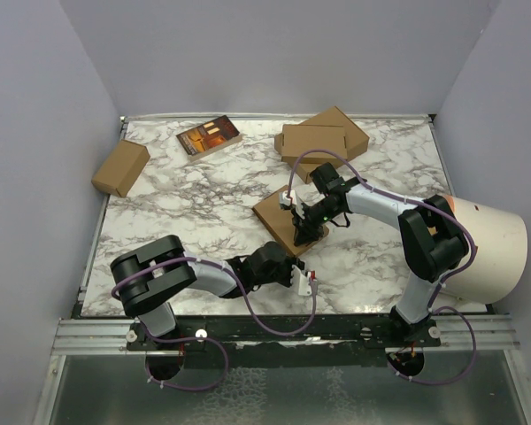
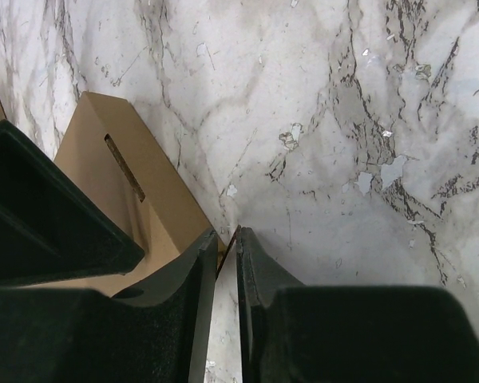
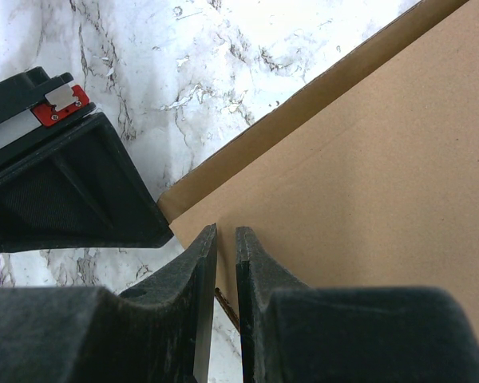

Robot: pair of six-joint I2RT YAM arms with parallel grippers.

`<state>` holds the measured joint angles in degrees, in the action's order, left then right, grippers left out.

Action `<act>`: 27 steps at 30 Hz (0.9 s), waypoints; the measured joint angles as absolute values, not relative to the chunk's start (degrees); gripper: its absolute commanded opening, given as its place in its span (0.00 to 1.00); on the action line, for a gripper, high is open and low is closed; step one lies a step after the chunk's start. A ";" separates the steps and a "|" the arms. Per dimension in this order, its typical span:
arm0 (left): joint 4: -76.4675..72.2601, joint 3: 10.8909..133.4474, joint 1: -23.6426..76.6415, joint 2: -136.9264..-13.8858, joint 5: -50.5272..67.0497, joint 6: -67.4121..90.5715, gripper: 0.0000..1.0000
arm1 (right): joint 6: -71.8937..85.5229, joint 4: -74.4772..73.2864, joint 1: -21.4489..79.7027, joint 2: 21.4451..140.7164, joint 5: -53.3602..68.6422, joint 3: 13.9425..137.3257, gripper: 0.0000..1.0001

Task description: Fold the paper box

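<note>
The paper box (image 1: 274,211) is a thin brown cardboard mailer lying slantwise at the middle of the marble table. In the left wrist view its near panel (image 2: 104,167) shows a slit. My left gripper (image 2: 227,243) is at the box's near corner (image 1: 294,266), its jaws almost together with a thin cardboard edge caught between the tips. From the right, my right gripper (image 1: 303,221) sits over the box's near half. In the right wrist view the broad plain panel (image 3: 367,159) fills the right side, and my right gripper (image 3: 226,235) has its jaws narrowly apart on a corrugated edge.
Two ready-folded brown boxes (image 1: 323,142) are stacked at the back right. A small brown carton (image 1: 121,166) lies at the back left, and a dark printed packet (image 1: 209,136) beside it. A big white cylinder (image 1: 491,243) stands off the table's right edge. Grey walls enclose three sides.
</note>
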<state>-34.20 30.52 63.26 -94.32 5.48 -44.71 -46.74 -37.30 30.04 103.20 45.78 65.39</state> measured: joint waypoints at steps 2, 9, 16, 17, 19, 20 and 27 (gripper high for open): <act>-34.22 30.52 63.35 -94.32 4.95 -44.71 0.18 | -46.74 -37.32 30.04 103.20 45.78 65.39 0.17; -34.24 30.50 63.40 -94.30 4.38 -44.45 0.18 | -46.74 -37.34 30.04 103.22 45.78 65.41 0.17; -34.33 30.30 63.46 -94.30 3.84 -44.29 0.23 | -46.74 -37.34 30.04 103.24 45.78 65.43 0.17; -34.30 30.28 63.46 -94.30 3.73 -44.29 0.23 | -46.74 -37.34 30.04 103.24 45.80 65.43 0.17; -34.33 30.28 63.46 -94.30 3.46 -44.29 0.24 | -46.74 -37.36 30.04 103.24 45.80 65.43 0.17; -34.33 30.28 63.46 -94.30 3.40 -44.29 0.24 | -46.74 -37.36 30.04 103.26 45.80 65.43 0.17; -34.39 30.20 63.46 -94.30 3.07 -44.29 0.17 | -46.74 -37.47 30.04 103.39 45.91 65.58 0.17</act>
<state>-34.39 30.20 63.46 -94.30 3.07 -44.29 -46.74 -37.47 30.04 103.39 45.91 65.58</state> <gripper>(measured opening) 0.211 0.166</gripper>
